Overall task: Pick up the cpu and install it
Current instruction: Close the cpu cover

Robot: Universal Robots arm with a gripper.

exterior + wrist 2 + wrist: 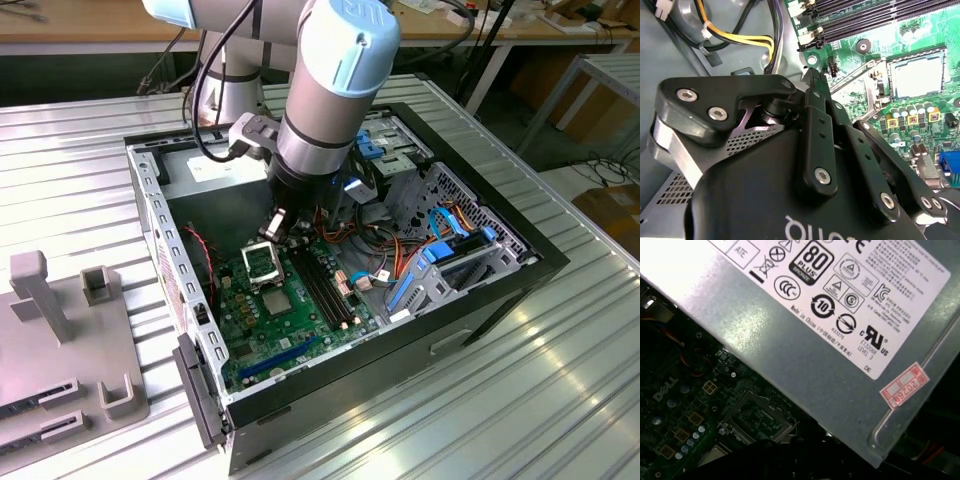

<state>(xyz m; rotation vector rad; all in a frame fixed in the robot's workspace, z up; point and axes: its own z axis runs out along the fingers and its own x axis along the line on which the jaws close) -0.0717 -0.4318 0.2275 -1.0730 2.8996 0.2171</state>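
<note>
My gripper (282,228) hangs low inside the open computer case (480,300), just above the green motherboard (250,320). The black-and-silver socket frame (262,265) lies directly under and in front of it, and its centre looks dark in the exterior view and in the first wrist view (757,420). In the second wrist view, a pale square face (917,75) sits inside a framed recess on the board, just beyond the gripper (813,77). That square is the cpu. The small grey cpu sits nearer the case front.
The grey power supply (805,340) stands close behind the gripper. Black memory slots (325,285) run beside the socket. Coloured cables (385,250) and a blue-trimmed drive cage (445,260) fill the exterior view's right side. Grey fixtures (40,300) stand on the table at the left.
</note>
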